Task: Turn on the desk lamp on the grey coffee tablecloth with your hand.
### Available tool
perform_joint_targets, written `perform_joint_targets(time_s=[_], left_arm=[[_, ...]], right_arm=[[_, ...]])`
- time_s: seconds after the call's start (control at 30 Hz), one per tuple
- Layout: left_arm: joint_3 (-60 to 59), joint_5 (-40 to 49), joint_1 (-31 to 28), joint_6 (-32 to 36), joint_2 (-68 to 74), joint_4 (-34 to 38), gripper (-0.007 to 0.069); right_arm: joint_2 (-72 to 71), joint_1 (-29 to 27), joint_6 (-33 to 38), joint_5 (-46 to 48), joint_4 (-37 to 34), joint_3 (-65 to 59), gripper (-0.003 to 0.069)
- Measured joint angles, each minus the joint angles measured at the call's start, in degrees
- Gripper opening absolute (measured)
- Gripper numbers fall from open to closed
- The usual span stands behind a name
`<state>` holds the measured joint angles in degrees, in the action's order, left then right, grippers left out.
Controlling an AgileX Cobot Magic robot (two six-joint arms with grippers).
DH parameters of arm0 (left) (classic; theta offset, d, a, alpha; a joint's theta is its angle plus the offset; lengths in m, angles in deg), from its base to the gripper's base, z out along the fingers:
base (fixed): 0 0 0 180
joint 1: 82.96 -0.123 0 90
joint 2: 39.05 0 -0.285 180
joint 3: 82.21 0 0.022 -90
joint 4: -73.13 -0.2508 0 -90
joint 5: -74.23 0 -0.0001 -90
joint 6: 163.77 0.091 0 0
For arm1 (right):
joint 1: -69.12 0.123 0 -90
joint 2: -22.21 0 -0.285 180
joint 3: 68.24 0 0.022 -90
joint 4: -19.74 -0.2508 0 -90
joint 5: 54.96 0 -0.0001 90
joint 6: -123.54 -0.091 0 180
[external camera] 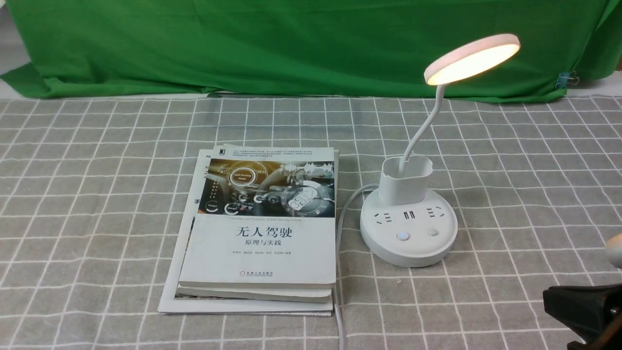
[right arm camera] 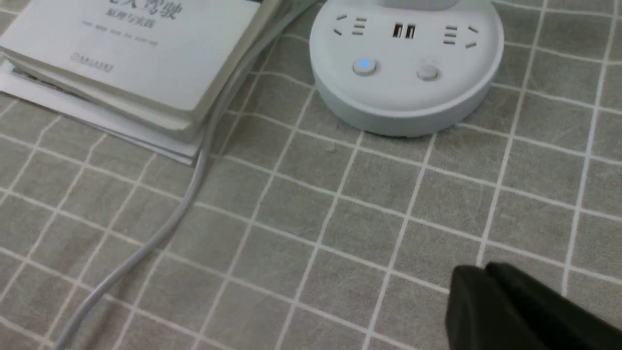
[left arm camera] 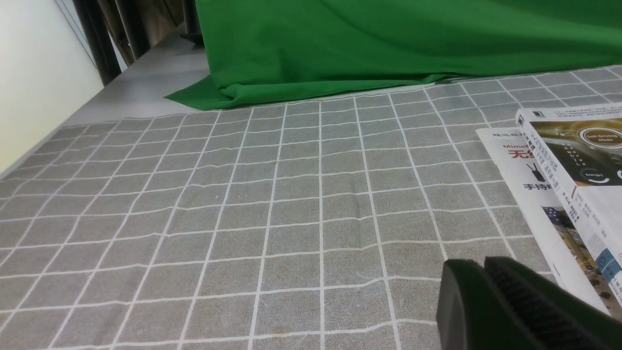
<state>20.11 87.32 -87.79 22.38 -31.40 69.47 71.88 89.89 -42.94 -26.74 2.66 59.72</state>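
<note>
Right hand (right arm camera: 483, 271): fingers pressed together, nothing held. Sits low over grey coffee tablecloth (external camera: 97, 194), at near-right corner of front view.

Left hand (left arm camera: 478, 265): likewise closed and empty. Near book stack (external camera: 262, 243), well apart from lamp.

Desk lamp (external camera: 407, 228): upright on tablecloth, right of books. Lies ahead and to left of right hand, apart, no contact.

Lamp head (external camera: 471, 57) glowing warm. Left button (right arm camera: 364, 65) shows blue light.

Judgement: switching-on appears done, no press outstanding. Nothing further evident to do.
</note>
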Motion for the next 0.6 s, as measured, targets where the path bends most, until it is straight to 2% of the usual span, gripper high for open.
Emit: perform_joint_targets(time_s=[0.33, 0.43, 0.5, 0.6], left_arm=[[0.0, 0.0, 0.0, 0.0, 0.0, 0.0, 0.0019], [0.0, 0.0, 0.0, 0.0, 0.0, 0.0, 0.0019], [0.0, 0.0, 0.0, 0.0, 0.0, 0.0, 0.0019], [0.0, 0.0, 0.0, 0.0, 0.0, 0.0, 0.0019]], right_arm=[[-3.3, -0.1, -0.4, -0.9, 0.3, -0.5, 0.0066], [-7.2, -1.3, -0.1, -4.0, 0.3, -2.1, 0.0035], [-12.8, -4.3, 2.5, -10.1, 0.6, -6.7, 0.0027], [-21.1, -8.1, 4.1, -14.1, 1.2, -13.0, 0.0027]])
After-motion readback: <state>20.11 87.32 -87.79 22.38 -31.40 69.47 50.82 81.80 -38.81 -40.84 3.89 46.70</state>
